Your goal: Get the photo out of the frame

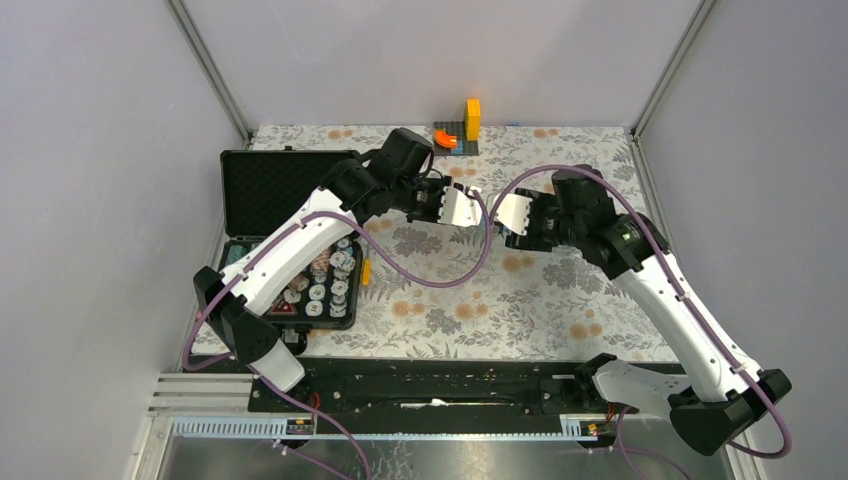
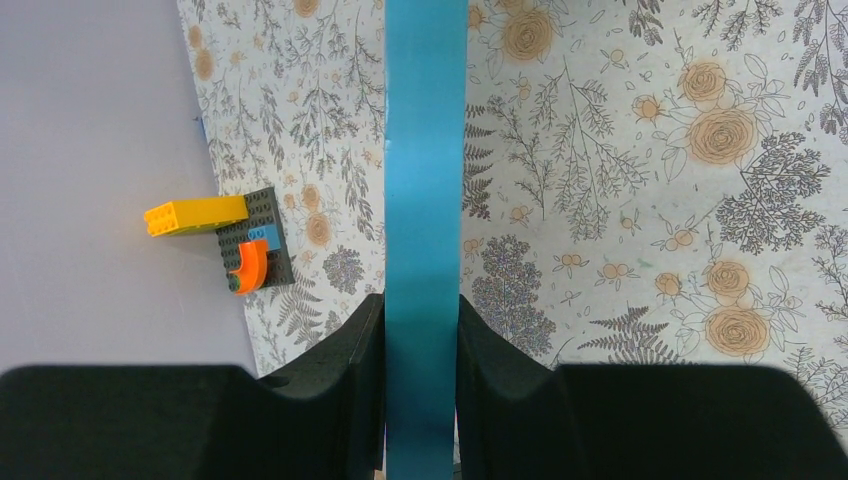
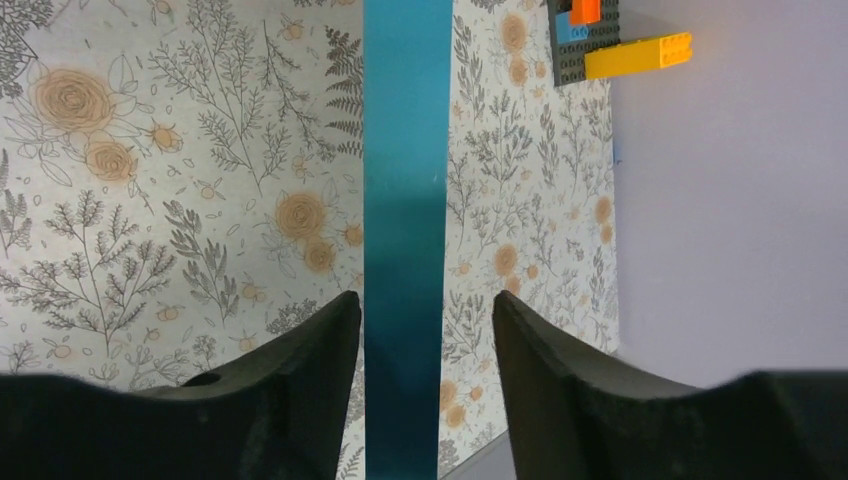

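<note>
Top external view: one table under a grey floral cloth (image 1: pixel 520 300) fills the booth. Two white-and-black arms, the left arm (image 1: pixel 290 250) and the right arm (image 1: pixel 670 290), reach in and meet just past its centre.

At 9 o'clock lies one open black plastic case (image 1: pixel 285 185). Its foam-lined lid is laid back toward 10 o'clock. Its lower tray holds rows of small round discs (image 1: pixel 325 285), partly under the left arm, so I can't count them.

Between the grippers is one blue-edged picture frame (image 1: pixel 462 208), pale and glaring from above. In the left wrist view the frame (image 2: pixel 425 200) is edge-on. The left gripper (image 2: pixel 422 310) pinches it, both black fingers pressed against its faces. In the right wrist view the frame (image 3: pixel 405 200) runs between the spread jaws of the right gripper (image 3: pixel 425 305). One finger sits just beside it, and the other stands clear. The photo I can't make out in any view.

At 12 o'clock stands one small dark grey brick baseplate (image 2: pixel 268 215). It carries one yellow brick (image 2: pixel 195 215), one orange curved piece (image 2: pixel 248 268) and one blue piece (image 2: pixel 262 236).
</note>
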Controlling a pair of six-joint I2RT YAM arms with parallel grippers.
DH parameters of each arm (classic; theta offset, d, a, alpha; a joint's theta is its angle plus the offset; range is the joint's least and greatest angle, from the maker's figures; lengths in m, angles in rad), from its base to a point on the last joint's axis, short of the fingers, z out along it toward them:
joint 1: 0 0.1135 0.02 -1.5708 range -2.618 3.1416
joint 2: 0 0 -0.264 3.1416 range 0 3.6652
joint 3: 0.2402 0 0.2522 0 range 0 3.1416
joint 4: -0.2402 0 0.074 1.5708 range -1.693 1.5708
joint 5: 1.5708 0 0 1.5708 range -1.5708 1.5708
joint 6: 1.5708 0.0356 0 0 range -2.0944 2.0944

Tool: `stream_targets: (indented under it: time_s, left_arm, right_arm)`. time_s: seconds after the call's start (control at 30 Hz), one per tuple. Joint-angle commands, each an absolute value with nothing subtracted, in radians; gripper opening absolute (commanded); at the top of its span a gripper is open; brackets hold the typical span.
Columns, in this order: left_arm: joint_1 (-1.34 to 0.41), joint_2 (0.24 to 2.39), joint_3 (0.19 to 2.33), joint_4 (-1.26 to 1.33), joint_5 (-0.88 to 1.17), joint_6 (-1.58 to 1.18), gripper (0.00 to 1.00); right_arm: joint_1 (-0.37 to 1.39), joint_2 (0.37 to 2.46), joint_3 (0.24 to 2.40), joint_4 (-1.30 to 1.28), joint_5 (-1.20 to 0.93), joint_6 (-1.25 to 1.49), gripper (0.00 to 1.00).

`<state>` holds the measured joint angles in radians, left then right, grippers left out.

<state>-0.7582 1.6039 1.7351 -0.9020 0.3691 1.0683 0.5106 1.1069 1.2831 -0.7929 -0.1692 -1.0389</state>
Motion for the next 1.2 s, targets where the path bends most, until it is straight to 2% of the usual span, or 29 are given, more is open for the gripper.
stream_targets:
  time_s: [0.0,0.13,0.17,0.2,0.27,0.33,0.53,0.7,0.87,1.03,1.17]
  left_arm:
    - [-0.755,1.568,1.784,-0.854,0.434,1.066,0.0]
    - [-0.755,1.564,1.778,-0.854,0.429,1.052,0.0]
    - [-0.755,1.562,1.778,-0.854,0.426,1.043,0.04]
    - [-0.756,1.559,1.778,-0.854,0.418,1.033,0.15]
    - [-0.754,1.55,1.784,-0.854,0.403,1.008,0.38]
    - [-0.747,1.542,1.804,-0.854,0.392,0.971,0.53]
    - [-0.715,1.505,1.903,-0.854,0.377,0.865,0.72]
    - [-0.713,1.492,1.975,-0.838,0.25,0.83,0.81]
    - [-0.711,1.388,1.828,-0.701,0.146,0.829,0.82]
    - [-0.711,1.313,1.696,-0.67,0.133,0.795,0.83]
    - [-0.711,1.288,1.628,-0.662,0.098,0.746,0.85]
  right_arm:
    - [0.53,1.1,1.26,-0.74,-0.114,-1.04,0.48]
    - [0.531,1.117,1.287,-0.764,-0.107,-1.008,0.16]
    - [0.532,1.125,1.299,-0.778,-0.105,-0.997,0.08]
    - [0.532,1.133,1.311,-0.789,-0.103,-0.983,0.01]
    - [0.532,1.149,1.334,-0.81,-0.098,-0.945,0.0]
    - [0.532,1.174,1.37,-0.838,-0.1,-0.9,0.0]
    - [0.532,1.282,1.569,-0.958,-0.107,-0.695,0.0]
    - [0.512,1.401,1.775,-1.064,-0.092,-0.523,0.0]
    - [0.43,1.505,1.938,-1.157,-0.216,-0.376,0.0]
    - [0.222,1.536,1.946,-1.151,-0.446,-0.255,0.0]
    - [0.101,1.494,1.828,-1.071,-0.61,-0.157,0.0]
